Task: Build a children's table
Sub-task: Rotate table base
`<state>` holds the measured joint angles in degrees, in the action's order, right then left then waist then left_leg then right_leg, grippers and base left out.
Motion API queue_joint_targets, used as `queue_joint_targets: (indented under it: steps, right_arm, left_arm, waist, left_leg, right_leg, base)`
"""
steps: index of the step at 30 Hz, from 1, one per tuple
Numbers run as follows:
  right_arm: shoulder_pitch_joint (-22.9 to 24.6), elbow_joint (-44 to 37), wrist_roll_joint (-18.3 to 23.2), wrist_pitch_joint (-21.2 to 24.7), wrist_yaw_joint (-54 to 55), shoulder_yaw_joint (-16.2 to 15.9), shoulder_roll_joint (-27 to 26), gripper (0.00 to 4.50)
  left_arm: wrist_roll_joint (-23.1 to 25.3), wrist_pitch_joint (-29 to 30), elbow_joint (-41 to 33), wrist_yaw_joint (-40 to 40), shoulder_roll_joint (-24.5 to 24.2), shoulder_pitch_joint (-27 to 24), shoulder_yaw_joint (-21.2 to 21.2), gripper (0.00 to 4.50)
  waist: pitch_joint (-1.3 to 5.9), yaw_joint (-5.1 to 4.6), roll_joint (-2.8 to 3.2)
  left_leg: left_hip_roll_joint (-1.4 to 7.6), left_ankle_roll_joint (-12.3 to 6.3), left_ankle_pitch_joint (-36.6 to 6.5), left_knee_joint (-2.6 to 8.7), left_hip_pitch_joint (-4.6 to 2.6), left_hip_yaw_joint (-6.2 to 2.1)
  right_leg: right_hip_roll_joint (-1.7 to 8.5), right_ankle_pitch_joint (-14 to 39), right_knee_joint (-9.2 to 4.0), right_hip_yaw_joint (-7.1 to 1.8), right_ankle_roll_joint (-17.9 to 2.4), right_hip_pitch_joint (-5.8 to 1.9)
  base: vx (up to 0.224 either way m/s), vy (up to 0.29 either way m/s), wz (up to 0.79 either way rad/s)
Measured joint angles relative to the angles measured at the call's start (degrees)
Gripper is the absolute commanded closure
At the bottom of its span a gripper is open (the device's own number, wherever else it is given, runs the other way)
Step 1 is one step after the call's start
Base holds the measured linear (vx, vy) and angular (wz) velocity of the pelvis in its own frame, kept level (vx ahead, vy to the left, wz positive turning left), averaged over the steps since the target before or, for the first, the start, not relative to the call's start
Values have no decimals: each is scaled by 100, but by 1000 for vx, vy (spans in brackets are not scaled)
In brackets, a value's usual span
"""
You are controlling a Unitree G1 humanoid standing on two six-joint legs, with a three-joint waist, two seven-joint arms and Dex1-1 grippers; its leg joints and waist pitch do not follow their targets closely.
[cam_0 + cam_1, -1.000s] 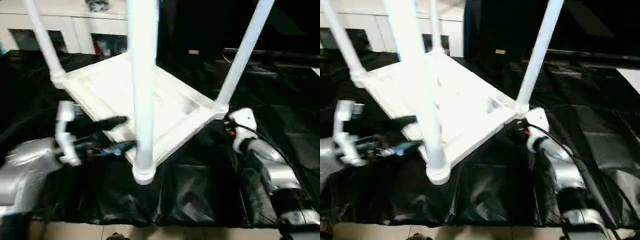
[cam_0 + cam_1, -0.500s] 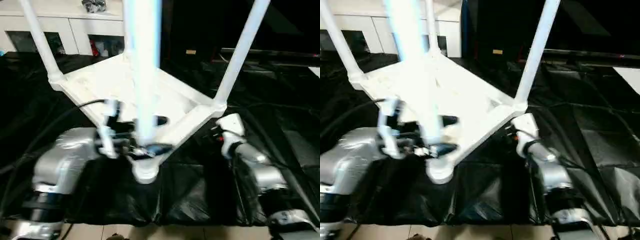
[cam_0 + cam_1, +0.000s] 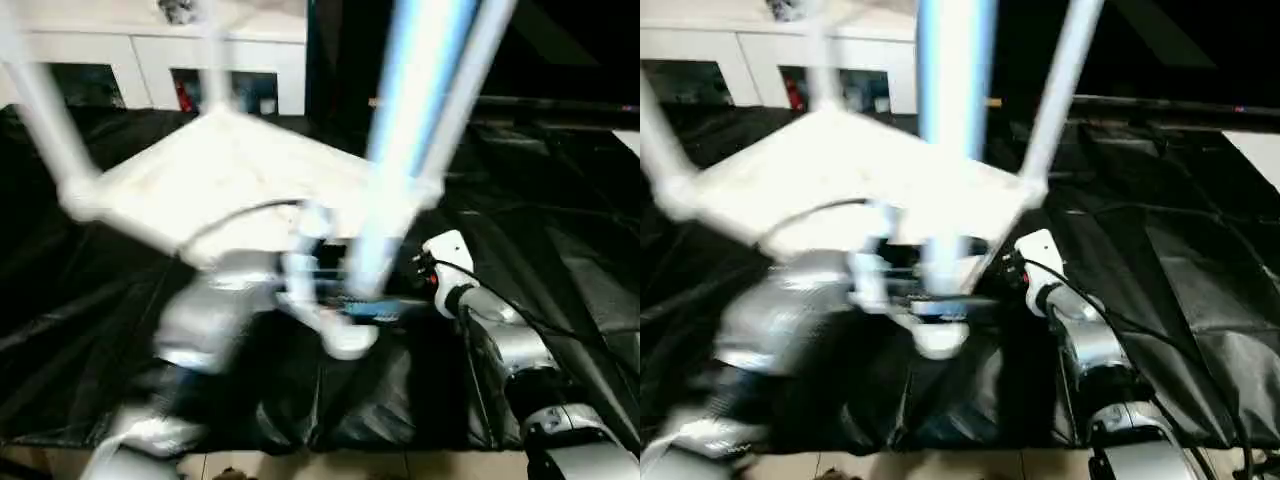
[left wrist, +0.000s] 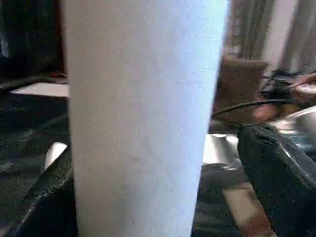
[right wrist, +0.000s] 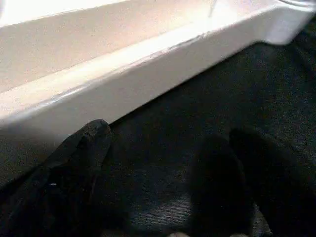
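**Upside-down table, with a hand at one leg**

A black sheet [image 3: 560, 250] covers the desk. On it lies the children's table, turned over. Its white tabletop [image 3: 230, 170] faces down and its legs point up. A white cabinet [image 3: 150, 60] with glass doors stands far behind it.

The near leg [image 3: 415, 140] rises from the corner closest to the robot. Another leg [image 3: 45, 125] stands at the left corner, and one more [image 3: 1060, 90] rises at the right corner.

The left arm [image 3: 210, 310] reaches across to the near leg. In the head views it is blurred, so the fingers are hard to make out. The left wrist view shows more: the left hand [image 4: 163, 197] is wide open, with the near leg standing between its two black fingers [image 4: 281, 173]. I cannot tell if the fingers touch the leg.

The right arm [image 3: 510, 350] lies on the sheet beside the tabletop's right edge. The right wrist view shows the right hand [image 5: 163, 177] wide open and holding nothing, its fingers low over the sheet, just beside the tabletop's white rim [image 5: 148, 64].
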<state>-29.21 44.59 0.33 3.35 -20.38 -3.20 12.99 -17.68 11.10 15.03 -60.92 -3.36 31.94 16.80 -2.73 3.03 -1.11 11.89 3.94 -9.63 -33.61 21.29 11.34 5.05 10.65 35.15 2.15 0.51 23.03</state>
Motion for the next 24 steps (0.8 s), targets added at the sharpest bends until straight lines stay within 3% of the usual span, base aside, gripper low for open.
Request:
queue_joint_targets:
  steps: [5,7,10,12,18,22,23,24]
  right_arm:
    - [-8,73,-4,-157,58,40,29,0]
    - [-7,73,-7,-182,51,41,125,0]
    - [6,67,-10,-199,18,75,290,0]
    - [50,64,-8,-215,-30,144,398,0]
    - [421,-668,303,-162,-1289,268,1073,0]
    - [541,-1207,445,-125,-2055,124,1454,0]
    - [588,-1352,474,-105,-2207,95,1532,0]
    - [661,-1522,504,-66,-2363,75,1614,0]
  left_arm:
    - [776,-832,1184,1190,276,421,96,3]
    - [917,-1083,1474,1407,283,535,70,3]
    - [977,-1297,1686,1385,246,642,-23,3]
    - [956,-1349,1692,1223,150,642,-37,3]
    - [515,-1035,1742,-646,-871,624,-64,3]
    - [516,-1020,2148,-1379,-1145,757,-11,3]
    - [576,-1069,2283,-1473,-1171,825,34,31]
    - [655,-1160,2424,-1545,-1202,902,82,31]
  waist:
    - [-4,-18,80]
    - [-11,11,117]
    - [-10,44,125]
    - [-10,41,125]
    - [-23,60,160]
    - [-25,158,166]
    - [-25,189,166]
    - [-25,216,166]
  left_leg:
    - [0,0,0,2,-2,-6]
    - [0,0,0,0,1,-8]
    - [-1,-1,1,-2,3,-6]
    - [-1,-1,1,-2,4,-6]
    - [0,-3,0,-2,6,-3]
    - [0,-7,-1,-11,8,2]
    - [0,-7,-1,-12,8,2]
    - [0,-7,-1,-13,8,1]
  right_leg:
    - [0,-4,4,8,2,-1]
    - [1,-4,4,10,1,-1]
    - [4,-5,4,10,0,-1]
    - [3,-5,3,10,0,0]
    - [2,-5,3,10,-1,3]
    - [7,-5,2,9,-1,1]
    - [8,-5,2,10,-1,1]
    - [8,-5,2,12,-1,0]
  base:
    - [0,0,0]
    - [0,0,0]
    - [0,0,0]
    - [0,0,0]
    - [0,0,0]
    - [0,0,0]
    - [0,0,0]
    - [0,0,0]
